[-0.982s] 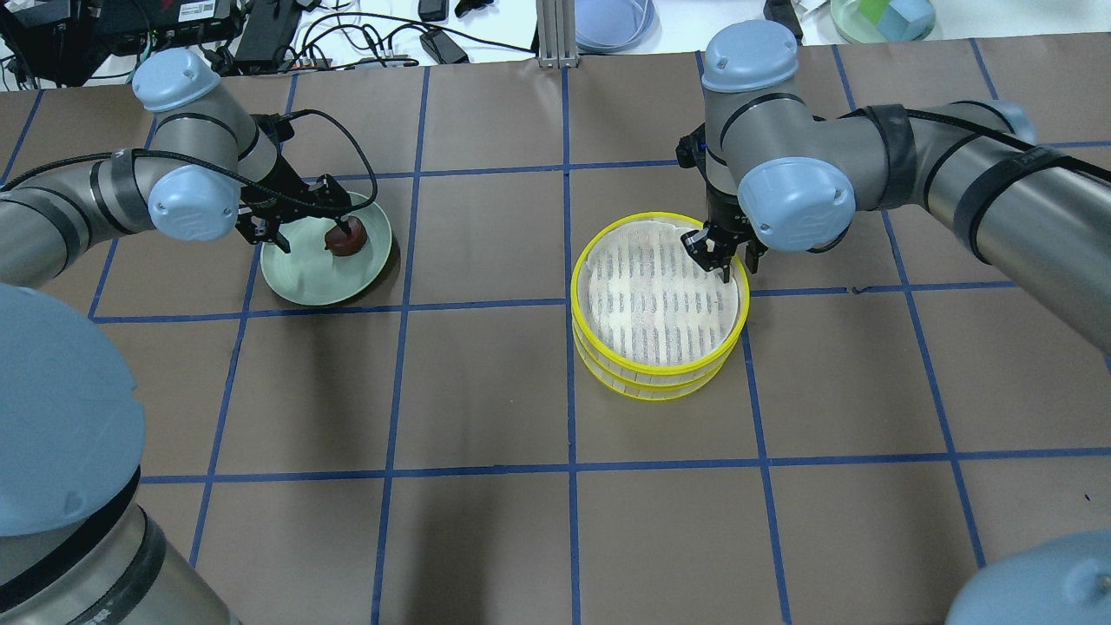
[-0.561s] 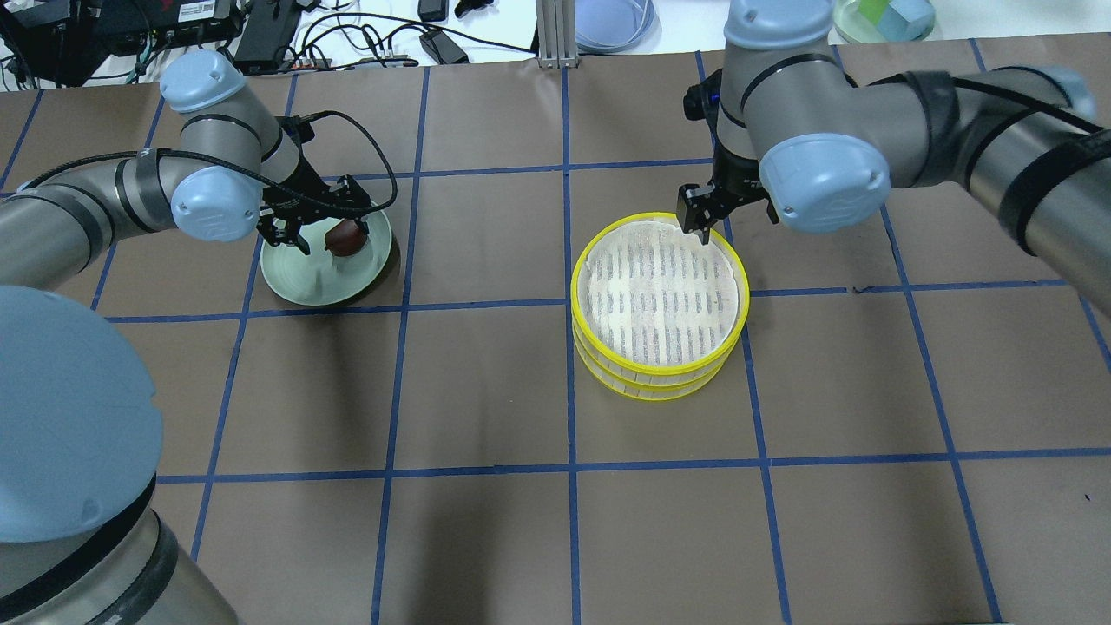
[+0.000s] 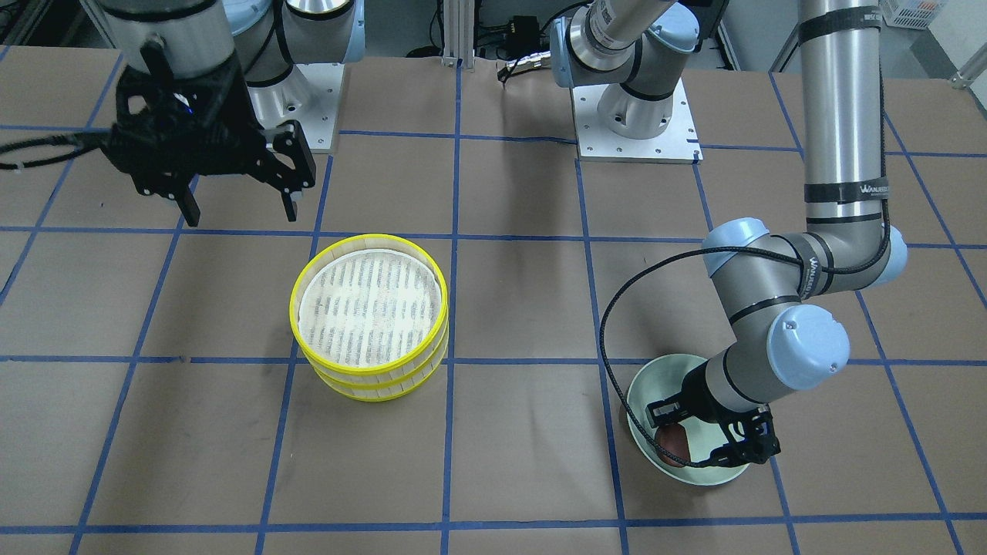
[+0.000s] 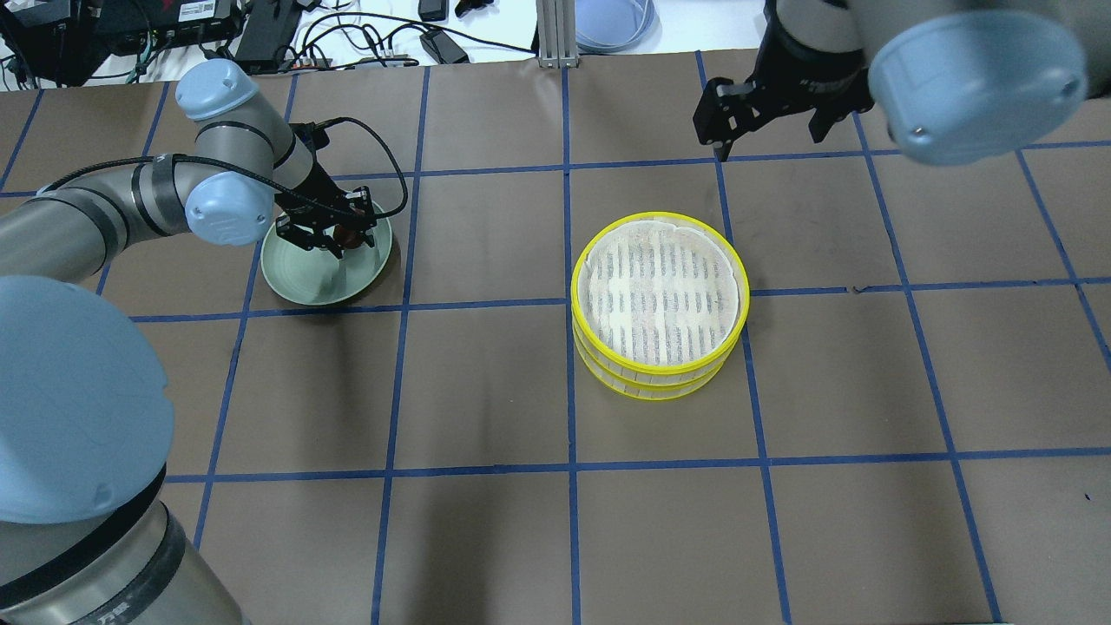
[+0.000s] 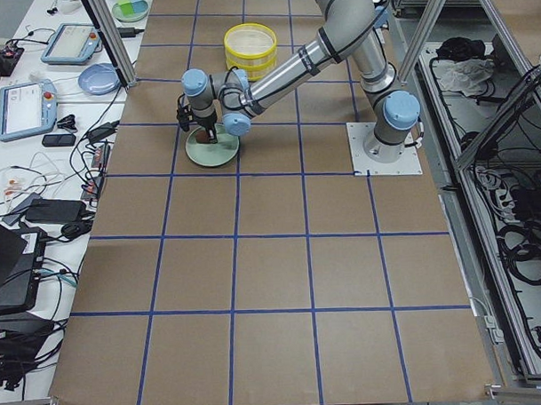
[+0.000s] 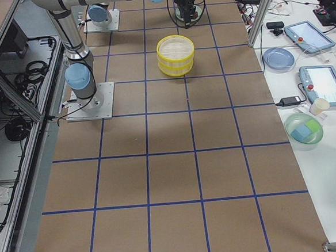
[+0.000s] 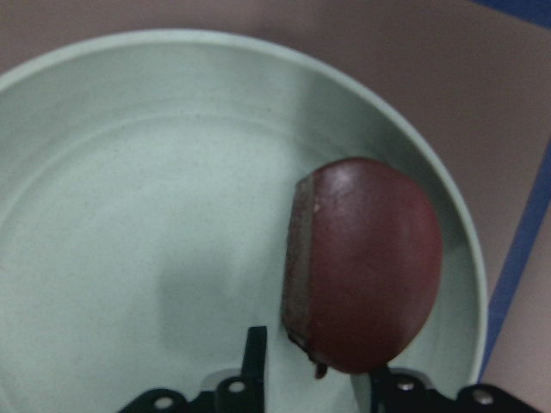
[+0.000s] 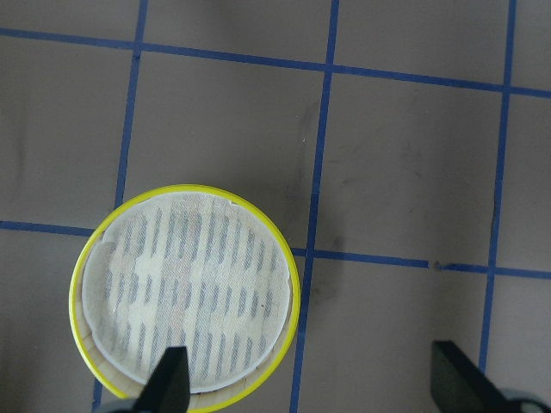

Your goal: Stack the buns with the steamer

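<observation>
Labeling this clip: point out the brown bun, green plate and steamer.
brown bun (image 7: pixel 366 262), left wrist view, domed top.
green plate (image 4: pixel 305 279), overhead view, bare inside.
steamer (image 4: pixel 649 379), overhead view, front wall.

- Overhead looks forward and down from behind the robot; the front view faces it: both share steamer (image 4: pixel 653 378) and plate (image 4: pixel 304 278).
- Side views look along the worktop (image 5: pixel 273 282) from its ends (far off).
- Left wrist camera hangs close over the plate, right wrist high above the steamer.

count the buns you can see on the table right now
1. The dark reddish-brown bun is in the pale green plate, at the left gripper's fingers. No cream-white bun shows; one may be hidden inside the yellow steamer stack.
</observation>
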Action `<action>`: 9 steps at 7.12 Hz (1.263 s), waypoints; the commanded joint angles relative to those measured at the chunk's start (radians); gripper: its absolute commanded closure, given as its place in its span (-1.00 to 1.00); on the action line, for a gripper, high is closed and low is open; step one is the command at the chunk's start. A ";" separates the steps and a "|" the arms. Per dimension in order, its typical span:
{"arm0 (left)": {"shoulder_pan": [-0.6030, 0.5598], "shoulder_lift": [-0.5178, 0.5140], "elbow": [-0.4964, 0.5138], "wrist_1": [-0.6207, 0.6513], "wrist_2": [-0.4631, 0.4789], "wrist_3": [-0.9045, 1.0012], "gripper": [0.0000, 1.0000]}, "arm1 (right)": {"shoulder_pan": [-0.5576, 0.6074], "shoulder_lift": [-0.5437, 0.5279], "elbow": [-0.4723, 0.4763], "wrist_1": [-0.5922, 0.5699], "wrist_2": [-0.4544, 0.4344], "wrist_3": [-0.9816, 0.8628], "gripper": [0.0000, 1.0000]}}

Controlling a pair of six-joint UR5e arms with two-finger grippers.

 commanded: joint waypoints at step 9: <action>-0.281 0.271 0.047 -0.177 0.036 -0.218 1.00 | -0.044 -0.021 -0.080 0.217 0.000 0.050 -1.00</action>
